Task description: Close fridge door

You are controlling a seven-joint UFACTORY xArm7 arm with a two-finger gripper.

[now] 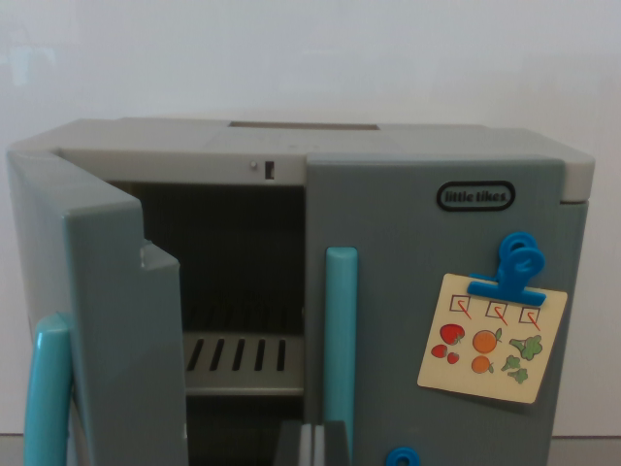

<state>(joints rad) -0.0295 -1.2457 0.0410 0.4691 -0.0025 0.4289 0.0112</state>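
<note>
A grey toy fridge with two doors fills the wrist view. Its left door is swung open toward me, and the turquoise handle of that door shows at the bottom left. Inside, the dark compartment holds a slotted grey shelf. The right door is closed and has a turquoise handle along its left edge. My gripper just shows at the bottom centre, in front of the gap between the doors. Its fingers are pressed together with nothing between them.
On the right door a blue clip holds a yellow card with fruit pictures. A blue knob sits at the bottom edge. A white wall is behind the fridge.
</note>
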